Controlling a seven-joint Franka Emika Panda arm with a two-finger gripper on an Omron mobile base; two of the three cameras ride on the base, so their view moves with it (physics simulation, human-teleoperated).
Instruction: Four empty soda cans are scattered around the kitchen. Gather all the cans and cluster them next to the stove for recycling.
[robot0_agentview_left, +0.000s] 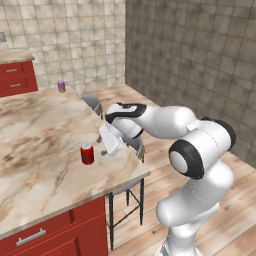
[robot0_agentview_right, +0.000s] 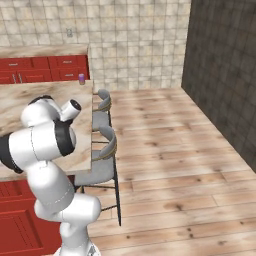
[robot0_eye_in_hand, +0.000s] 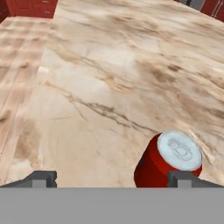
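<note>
Here, hovering wide open, end effector at frame bottom; red can standing lower right on desk.

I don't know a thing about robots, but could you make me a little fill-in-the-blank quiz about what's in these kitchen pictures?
1. The soda can standing nearest the gripper is ____ in colour.
2. The gripper's jaws are ____, with nothing between them.
3. The small can at the far end of the marbled countertop is ____ in colour.
4. Under the counter's edge stand bar stools on a floor made of ____.

Missing words: red; open; purple; wood
</note>
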